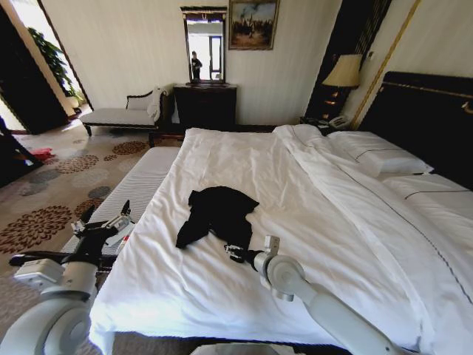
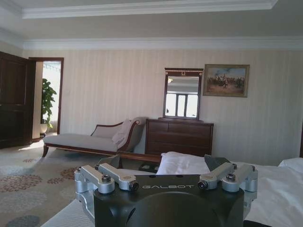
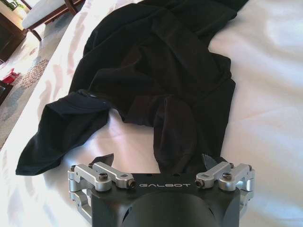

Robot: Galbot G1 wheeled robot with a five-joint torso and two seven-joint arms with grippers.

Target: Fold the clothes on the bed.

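White bedding covers the bed, and the shirt lies crumpled near its foot edge, long axis running roughly along that edge, one sleeve trailing to the bed's left side. Your right pincer sits at the shirt's near hem with its fingers spread wide around a fold, nothing clamped; your left pincer, also apart, hovers off the bed's left side. If you close here, you risk pinching the sheet along with the bunched cloth, or dragging several layers.
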